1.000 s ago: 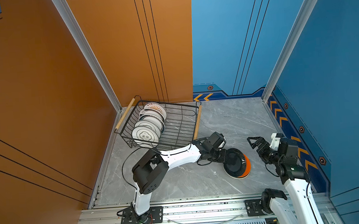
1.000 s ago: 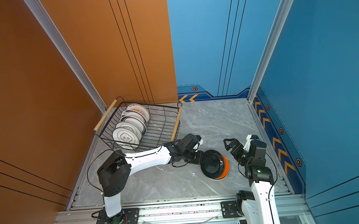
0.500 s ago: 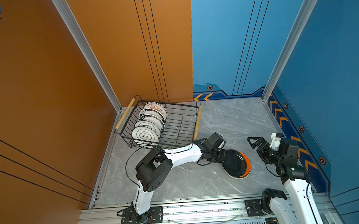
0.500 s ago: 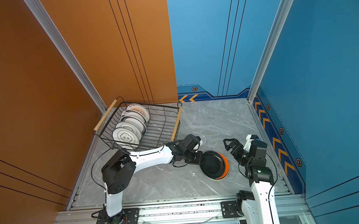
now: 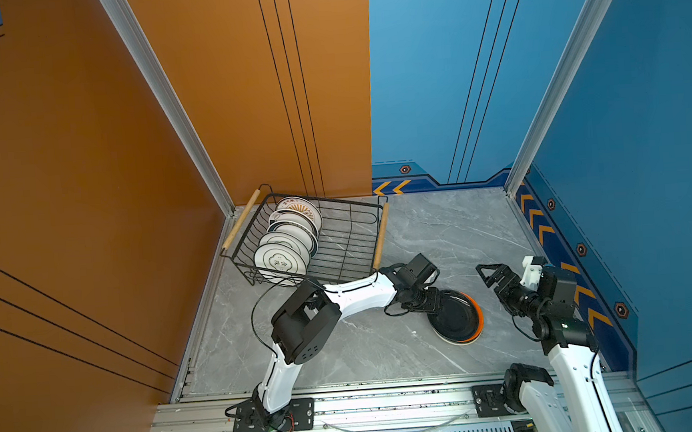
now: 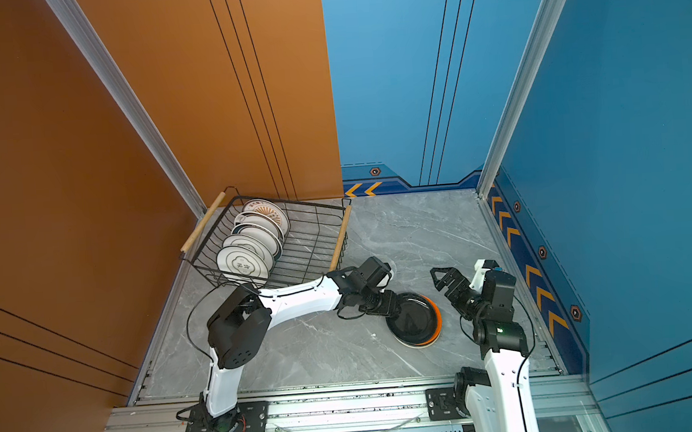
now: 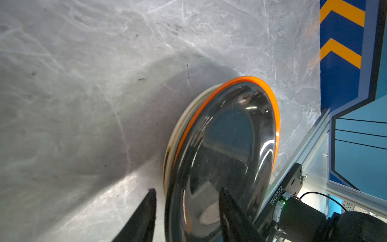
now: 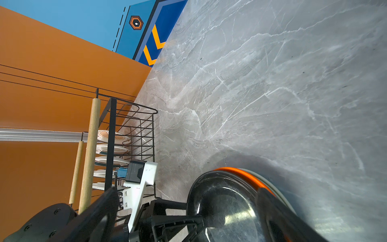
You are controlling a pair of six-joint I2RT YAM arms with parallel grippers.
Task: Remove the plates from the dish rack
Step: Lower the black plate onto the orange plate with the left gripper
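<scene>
The dish rack stands at the back left and holds several pale plates on edge in a row. A black plate lies on an orange plate, which lies on a cream one, right of centre. My left gripper is open, with its fingers either side of the black plate's rim. My right gripper hovers open and empty to the right of the stack.
The rack's wooden handles lie along its two short sides. An orange wall is close behind the rack. A blue wall with yellow chevrons borders the right side. A metal rail runs along the front edge.
My left jaws have opened off the black plate's rim. The plate has dropped from a tilt to lie on the orange one. The right arm has not moved.
</scene>
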